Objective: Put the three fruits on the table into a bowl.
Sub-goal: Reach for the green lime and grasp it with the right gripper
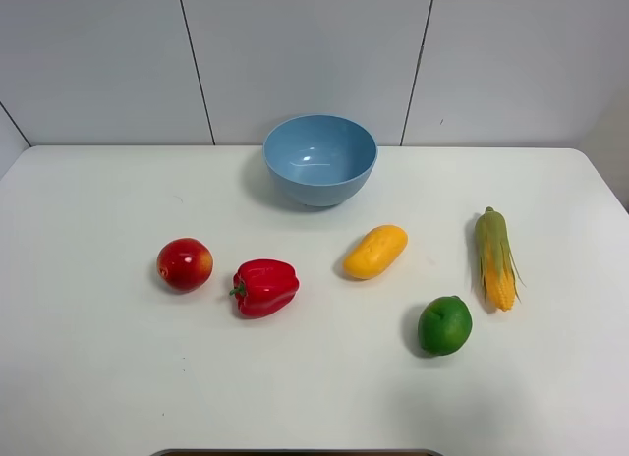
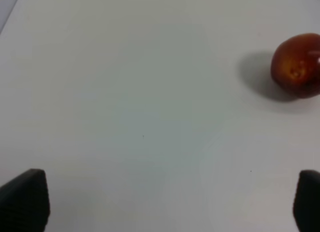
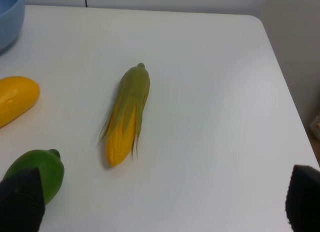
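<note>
Mango (image 1: pixel 375 252) flat, long axis diagonal

bowl (image 1: pixel 319 159) rear ctr, apple (image 1: pixel 185 264) L of pepper (image 1: pixel 263 287), mango (image 1: pixel 375 252) ctr, lime (image 1: pixel 444 325) front-R, corn (image 1: pixel 495 258) far R

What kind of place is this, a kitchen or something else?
Likely a lab test bench, not a kitchen: a white table against plain wall panels, holding a blue bowl, an apple and a corn cob set apart.
</note>
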Motion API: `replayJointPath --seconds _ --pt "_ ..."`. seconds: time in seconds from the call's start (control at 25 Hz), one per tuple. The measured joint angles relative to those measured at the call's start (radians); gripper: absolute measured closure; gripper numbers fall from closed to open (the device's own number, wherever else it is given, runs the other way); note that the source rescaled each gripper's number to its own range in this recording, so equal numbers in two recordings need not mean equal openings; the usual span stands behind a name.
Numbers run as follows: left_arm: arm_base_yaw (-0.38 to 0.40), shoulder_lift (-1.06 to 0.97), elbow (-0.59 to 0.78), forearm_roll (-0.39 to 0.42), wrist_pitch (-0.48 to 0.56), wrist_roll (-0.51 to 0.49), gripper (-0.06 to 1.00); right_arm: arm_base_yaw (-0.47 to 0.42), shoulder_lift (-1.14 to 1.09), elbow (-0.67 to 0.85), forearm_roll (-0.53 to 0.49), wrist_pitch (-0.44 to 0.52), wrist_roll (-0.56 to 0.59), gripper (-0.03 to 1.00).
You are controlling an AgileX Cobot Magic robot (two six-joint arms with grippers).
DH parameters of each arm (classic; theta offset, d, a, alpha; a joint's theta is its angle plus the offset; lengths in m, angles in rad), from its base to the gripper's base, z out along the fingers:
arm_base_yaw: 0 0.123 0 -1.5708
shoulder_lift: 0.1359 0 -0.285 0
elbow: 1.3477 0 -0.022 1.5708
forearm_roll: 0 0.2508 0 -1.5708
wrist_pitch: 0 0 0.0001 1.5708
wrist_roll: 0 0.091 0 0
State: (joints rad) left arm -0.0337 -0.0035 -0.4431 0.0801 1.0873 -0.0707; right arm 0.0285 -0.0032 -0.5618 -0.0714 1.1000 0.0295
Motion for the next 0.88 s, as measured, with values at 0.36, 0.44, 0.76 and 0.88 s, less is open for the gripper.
replayJointPath --seconds 0.36,0.44,0.76,0.88 --pt "0.0 0.0 0.0 0.0 0.0 0.0 -0.06 0.0 0.0 0.0 0.0 0.0 0.0 -0.03" --pt "0.0 0.0 0.0 0.0 0.0 0.0 -0.06 0.0 0.0 0.0 0.0 0.0 0.0 -0.03" --pt "0.0 0.0 0.0 0.0 0.0 0.0 -0.06 0.0 0.0 -0.002 -0.005 0.0 0.028 -0.03" --pt "0.0 0.0 0.0 0.0 0.0 0.0 -0.06 0.0 0.052 -0.047 -0.009 0.006 0.062 -0.03"
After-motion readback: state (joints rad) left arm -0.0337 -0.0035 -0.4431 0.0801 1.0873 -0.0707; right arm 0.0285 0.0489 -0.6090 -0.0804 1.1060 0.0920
